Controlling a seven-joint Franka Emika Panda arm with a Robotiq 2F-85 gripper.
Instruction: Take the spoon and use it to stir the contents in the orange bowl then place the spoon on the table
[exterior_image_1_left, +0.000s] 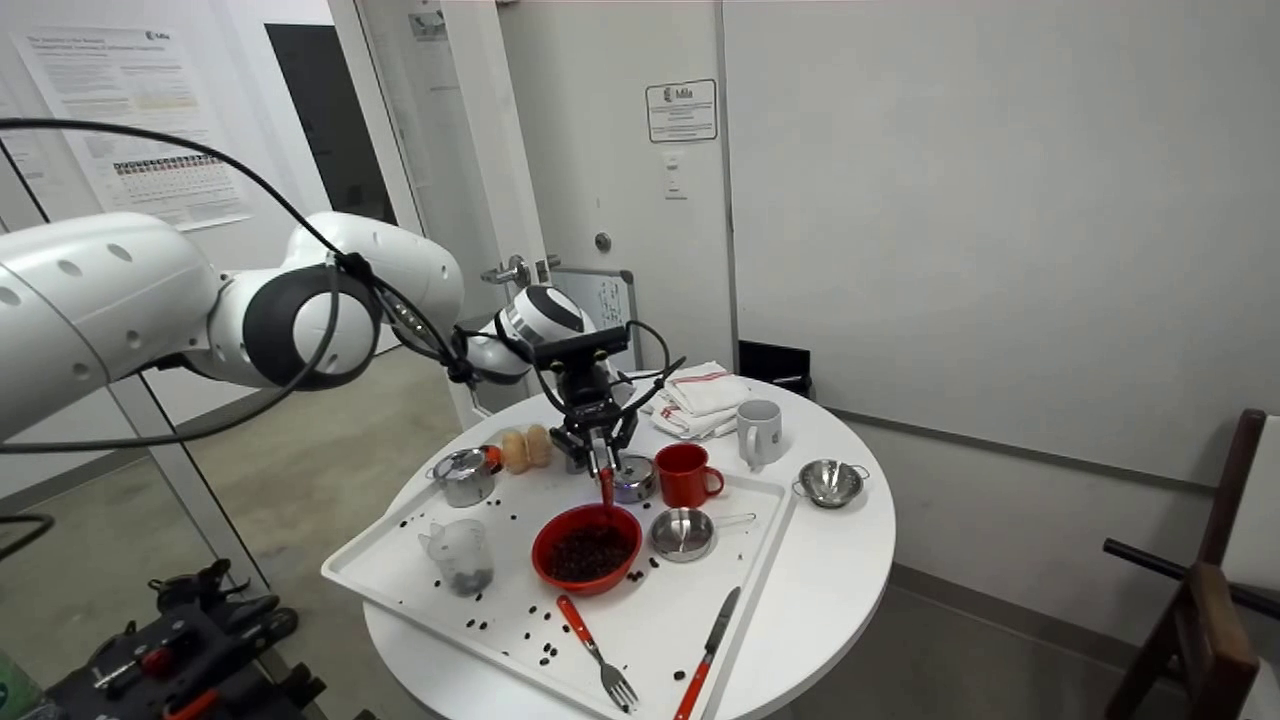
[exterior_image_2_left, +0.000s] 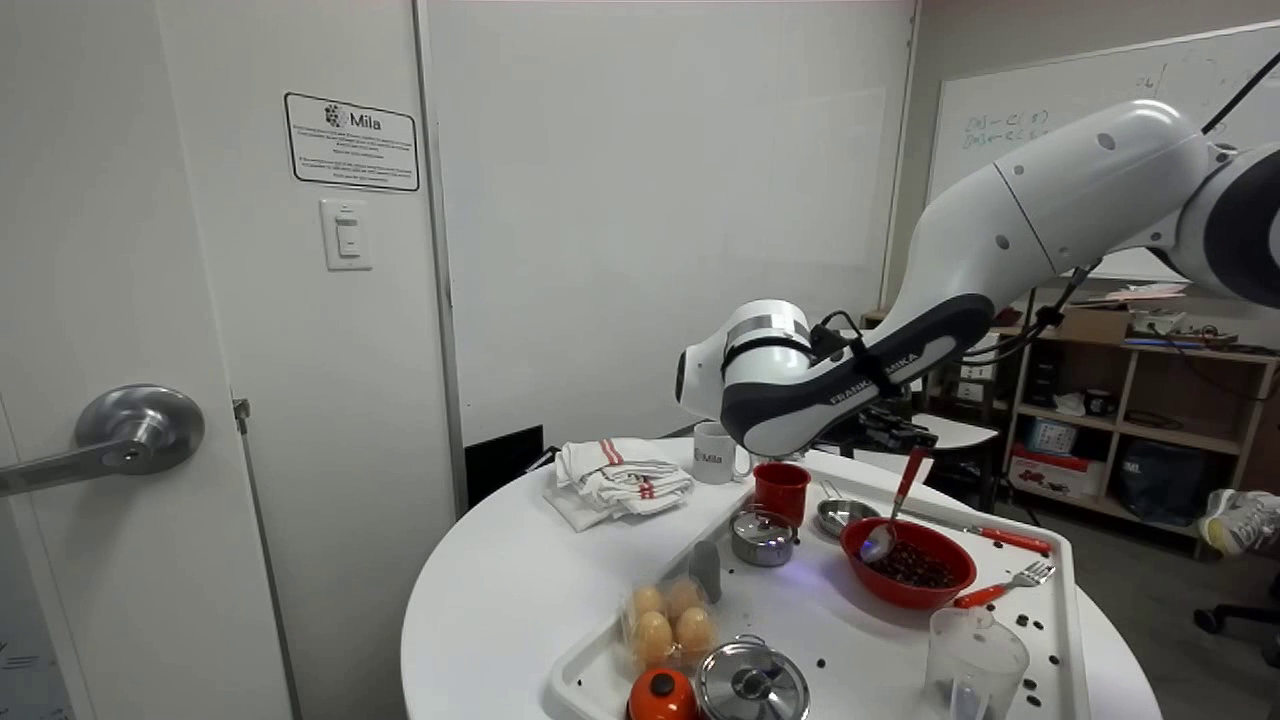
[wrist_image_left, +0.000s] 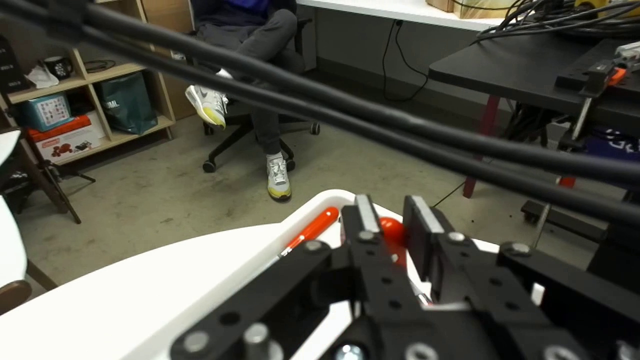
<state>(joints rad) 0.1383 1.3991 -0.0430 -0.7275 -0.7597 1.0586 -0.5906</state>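
My gripper (exterior_image_1_left: 603, 458) is shut on the red handle of the spoon (exterior_image_1_left: 607, 488), just behind and above the orange bowl (exterior_image_1_left: 588, 590). In an exterior view the handle (exterior_image_2_left: 909, 480) slants up out of the bowl, and the metal spoon head (exterior_image_2_left: 878, 542) rests inside at the rim, by the dark beans. The wrist view shows the rounded red handle end (wrist_image_left: 392, 232) between the finger pads; the bowl is hidden there behind the fingers. Under everything stands the white round table (exterior_image_1_left: 845, 560).
A white tray (exterior_image_1_left: 400, 590) with scattered beans carries the bowl. Close around it are a clear jug (exterior_image_1_left: 462, 560), fork (exterior_image_1_left: 573, 618), knife (exterior_image_1_left: 697, 682), small metal pan (exterior_image_1_left: 682, 535) and red cup (exterior_image_1_left: 685, 478). Eggs (exterior_image_2_left: 668, 625) and lidded pots stand on the tray's far side.
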